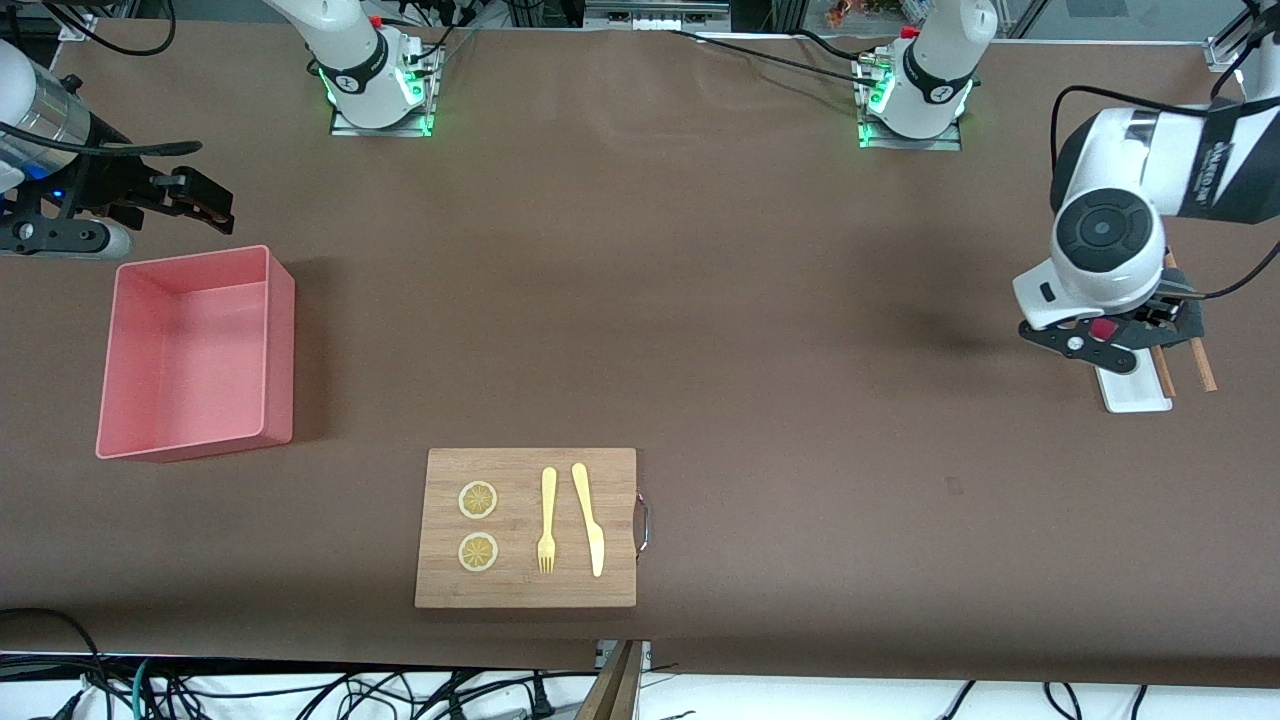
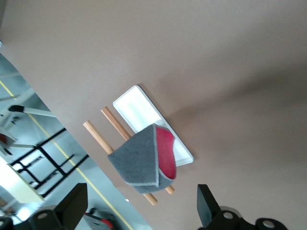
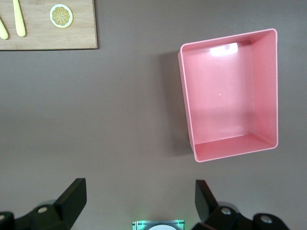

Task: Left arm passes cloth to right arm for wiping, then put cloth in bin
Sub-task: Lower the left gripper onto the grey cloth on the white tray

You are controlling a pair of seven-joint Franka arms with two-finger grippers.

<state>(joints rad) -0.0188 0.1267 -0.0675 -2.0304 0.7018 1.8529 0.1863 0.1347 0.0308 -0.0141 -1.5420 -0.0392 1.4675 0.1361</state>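
Nearest the front camera, a wooden board (image 1: 526, 527) holds two lemon slices (image 1: 478, 526), a fork (image 1: 547, 521) and a knife (image 1: 589, 518). Farther back, at the right arm's end, the pink bin (image 1: 195, 352) sits empty. At the left arm's end, the grey and red cloth (image 2: 144, 161) lies draped over two wooden sticks (image 2: 109, 138) and a small white tray (image 2: 143, 116).

The left gripper (image 2: 139, 206) hovers over it, jaws wide apart, holding nothing. The right gripper (image 1: 200, 203) waits just past the bin, also wide open and empty.

Nothing appears done yet: pickup, handover, wiping and binning all remain. In the front view the left arm hides the cloth partly.
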